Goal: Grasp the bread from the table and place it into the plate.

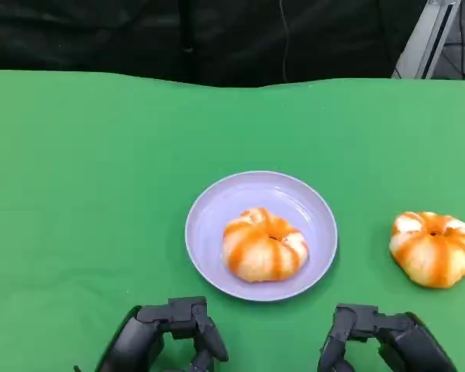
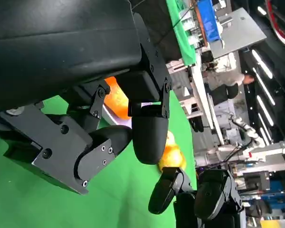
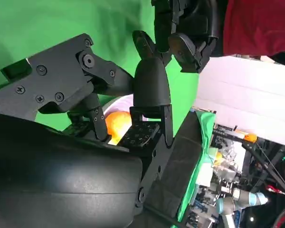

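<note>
Green counter (image 1: 77, 194), one bun plated, one bun still loose.

Seen from the head camera, the lilac plate (image 1: 209, 209) sits at centre with an orange-striped bun (image 1: 263, 245) in it, toward its 6 o'clock side. A second bun (image 1: 435, 248) lies on the cloth at 3 o'clock from the plate, well apart from it. Both hands rest low at 6 o'clock, the left robot hand (image 1: 170, 337) and the right robot hand (image 1: 376, 341), each holding nothing with fingers closed. I judge the right should reach toward 1 o'clock, come down over the loose bun, close gently around its sides, lift clear, and set it beside the first.
</note>
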